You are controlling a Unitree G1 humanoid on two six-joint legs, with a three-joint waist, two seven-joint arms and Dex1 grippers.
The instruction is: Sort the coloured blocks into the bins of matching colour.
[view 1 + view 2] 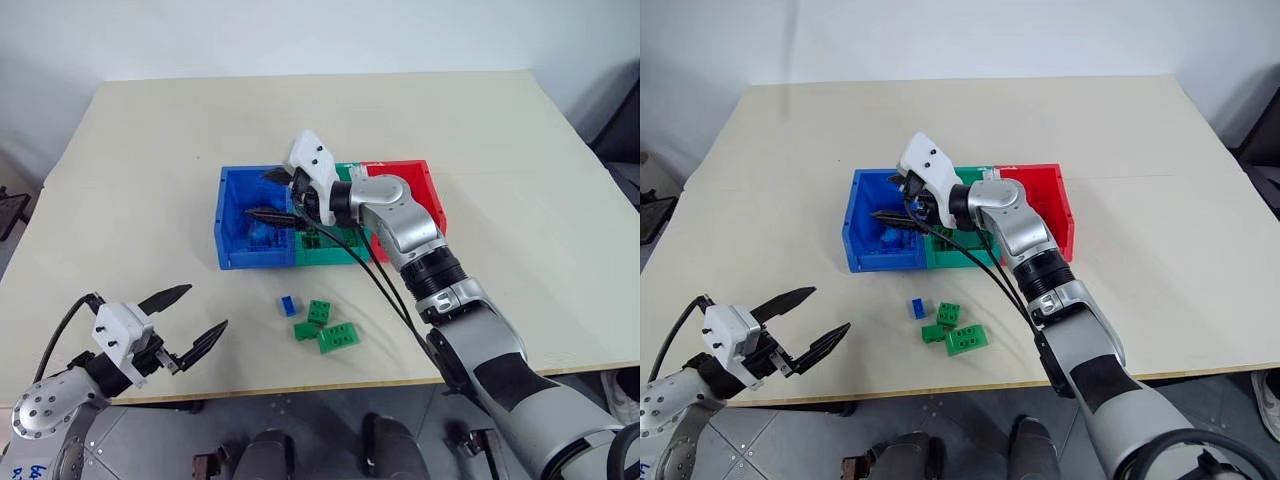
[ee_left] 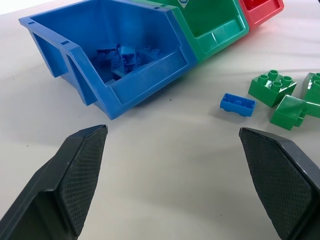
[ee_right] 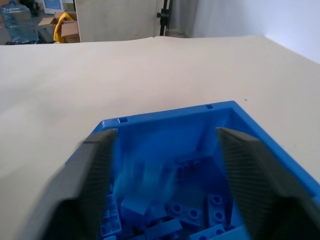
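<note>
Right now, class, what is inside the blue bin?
The blue bin holds several blue blocks piled at its bottom. Its front wall and the right gripper above it hide part of the floor.

Glossy plastic blue bin (image 2: 145, 82), studded plastic blocks (image 2: 272, 86), matt table (image 1: 150, 150)

Right gripper (image 1: 276, 196): arm extended far, pointing left, fingers apart. Left gripper (image 1: 190, 318): near left, fingers spread wide.
</note>
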